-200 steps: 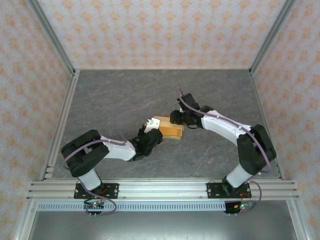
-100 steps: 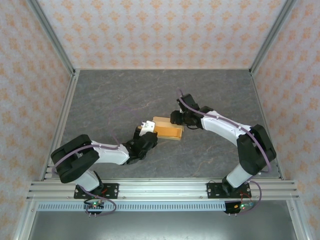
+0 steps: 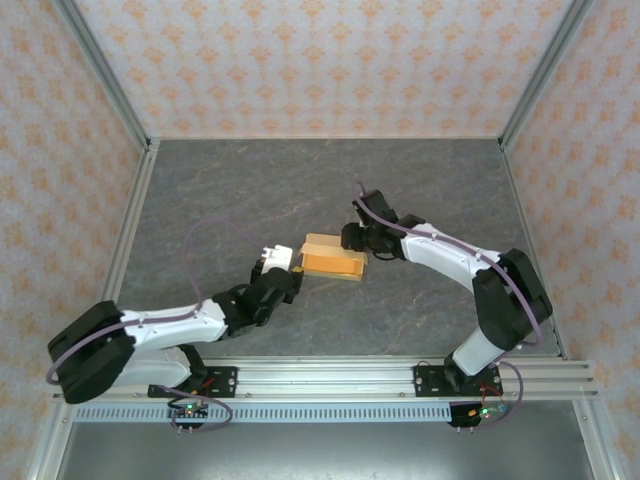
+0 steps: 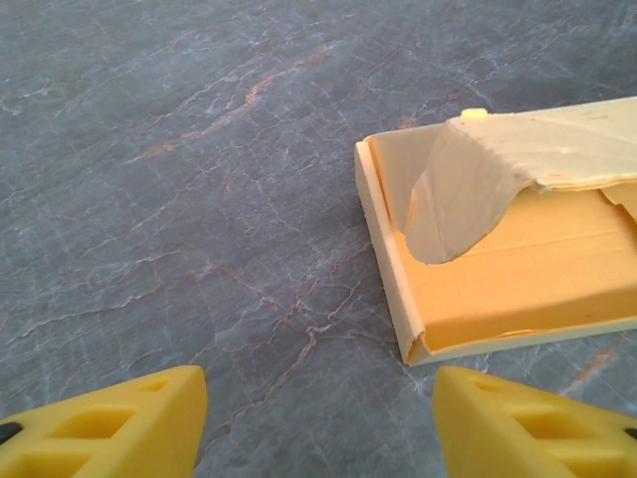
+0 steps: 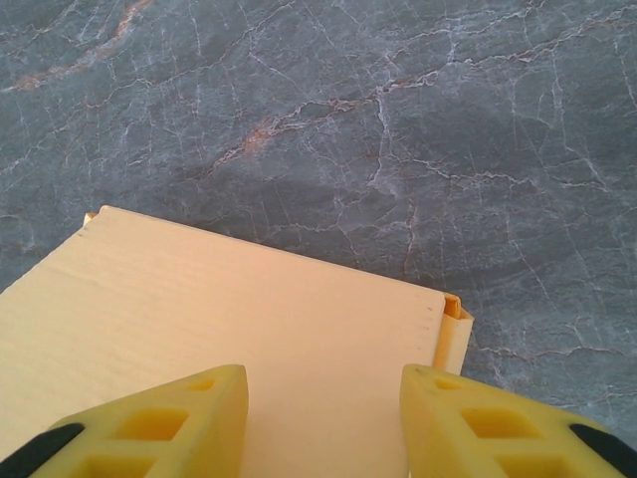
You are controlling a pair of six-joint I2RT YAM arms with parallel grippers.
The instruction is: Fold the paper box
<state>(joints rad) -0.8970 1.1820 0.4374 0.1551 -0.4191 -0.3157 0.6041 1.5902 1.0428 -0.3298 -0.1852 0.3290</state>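
From above, the paper box (image 3: 333, 258) lies flat on the grey table (image 3: 250, 190), with a gripper at each end. The left gripper (image 3: 290, 272) sits just beside the box's left end, apart from it. The right gripper (image 3: 352, 238) is down at the box's far right corner (whether it actually presses there I cannot tell from up here).

From the left wrist, the box (image 4: 518, 289) shows its left end, which is not closed: a pale flap (image 4: 458, 194) curls loosely up over the orange inside. The left gripper (image 4: 318, 423) has its jaws well apart with nothing between them, only bare table, and it stops short of the box.

From the right wrist, the broad top panel (image 5: 249, 309) of the box runs under both yellow fingers (image 5: 149, 423). The right gripper (image 5: 318, 418) has its jaws partly open, standing over that panel and not clamped on either side of it; touching or hovering, I cannot say.

To my eye the step in hand is closing that left end. The next move would call for the left gripper to go in low toward the box, catch the curled flap and press it down into the opening, while the right gripper steadies the box so it does not slide.
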